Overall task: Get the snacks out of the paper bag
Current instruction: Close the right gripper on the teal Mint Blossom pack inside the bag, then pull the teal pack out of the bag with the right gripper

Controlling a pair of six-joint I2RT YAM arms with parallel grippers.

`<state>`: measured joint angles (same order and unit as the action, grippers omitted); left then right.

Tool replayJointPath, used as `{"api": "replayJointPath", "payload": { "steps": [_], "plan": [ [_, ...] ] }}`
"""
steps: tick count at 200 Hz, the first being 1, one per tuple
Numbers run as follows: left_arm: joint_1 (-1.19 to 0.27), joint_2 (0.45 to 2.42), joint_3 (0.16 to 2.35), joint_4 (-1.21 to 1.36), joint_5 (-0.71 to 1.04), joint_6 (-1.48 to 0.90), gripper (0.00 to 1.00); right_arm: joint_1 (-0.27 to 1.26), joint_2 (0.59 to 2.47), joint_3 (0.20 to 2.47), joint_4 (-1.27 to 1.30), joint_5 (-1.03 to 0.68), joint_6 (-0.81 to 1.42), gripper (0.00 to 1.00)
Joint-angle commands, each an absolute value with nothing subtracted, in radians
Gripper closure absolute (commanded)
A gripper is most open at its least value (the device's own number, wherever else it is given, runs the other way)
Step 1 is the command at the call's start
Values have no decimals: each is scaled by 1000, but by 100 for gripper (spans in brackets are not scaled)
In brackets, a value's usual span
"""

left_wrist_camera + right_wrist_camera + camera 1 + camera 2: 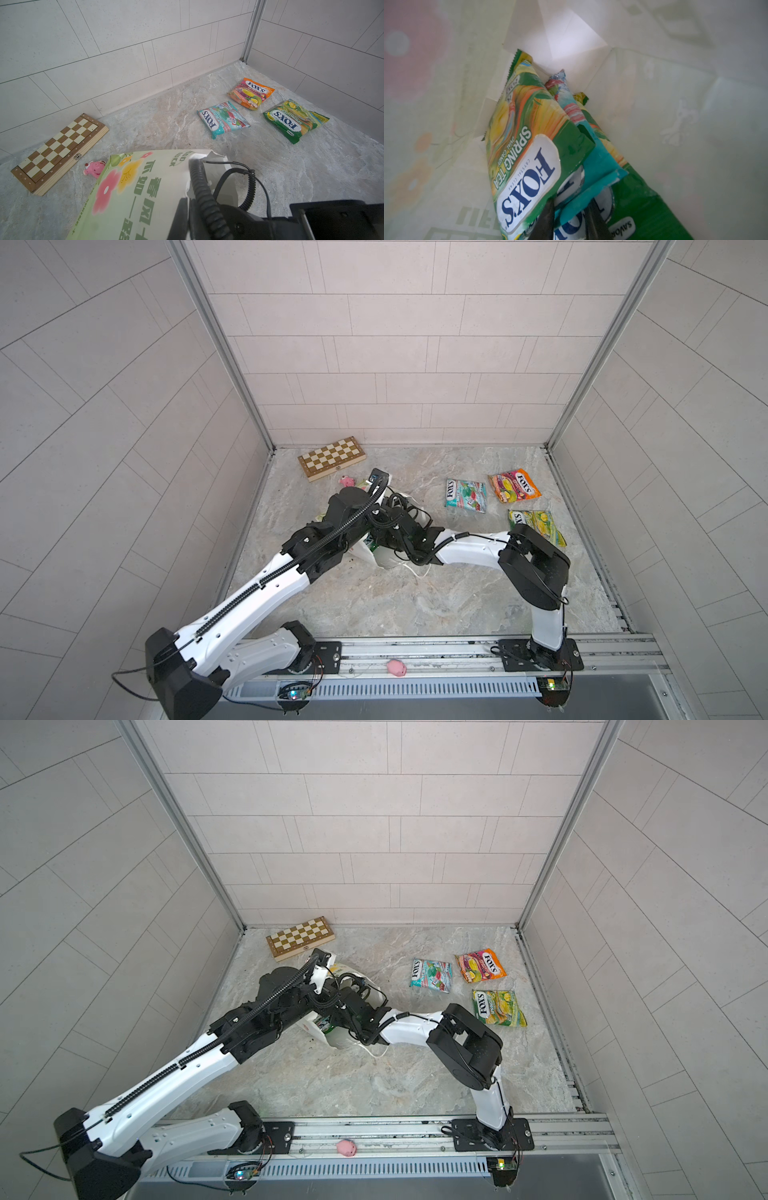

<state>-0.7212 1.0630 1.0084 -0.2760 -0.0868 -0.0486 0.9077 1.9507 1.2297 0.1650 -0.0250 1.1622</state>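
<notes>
Marble-patterned desk (374,605) – a white flowered paper bag (135,197) lies on its side, with a wooden chessboard (331,458) and a pink toy pig (94,167) near it. The right tool (570,220), inside the bag, pinches a teal glossy candy packet (596,166) – the left tool holds the bag's rim.

A wooden chessboard (332,459) lies near a pink toy pig (347,481); another pig (396,668) sits on the front rail (436,649).
</notes>
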Motion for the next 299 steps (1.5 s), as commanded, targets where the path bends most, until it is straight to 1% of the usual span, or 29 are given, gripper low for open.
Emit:
{"api": "replayJointPath", "payload": {
  "steps": [1, 8, 89, 172, 230, 299],
  "plan": [
    [-722, 1063, 1003, -272, -93, -52, 100, 897, 1965, 1247, 119, -25, 1154, 94],
    [-724, 1067, 1004, -274, -97, -52, 100, 899, 1949, 1238, 117, -15, 1144, 100],
    [-723, 1085, 1012, -305, -118, -8, 100, 894, 1727, 1122, 29, 67, 973, 100],
    [-722, 1091, 1014, -307, -125, -18, 100, 867, 1571, 1064, -3, -34, 839, 100],
    [-723, 1106, 1022, -319, -97, -21, 100, 863, 1409, 1034, -27, 3, 771, 100],
    [-724, 1119, 1033, -329, -136, -46, 100, 837, 1201, 1062, -171, -47, 656, 100]
  ]
}}
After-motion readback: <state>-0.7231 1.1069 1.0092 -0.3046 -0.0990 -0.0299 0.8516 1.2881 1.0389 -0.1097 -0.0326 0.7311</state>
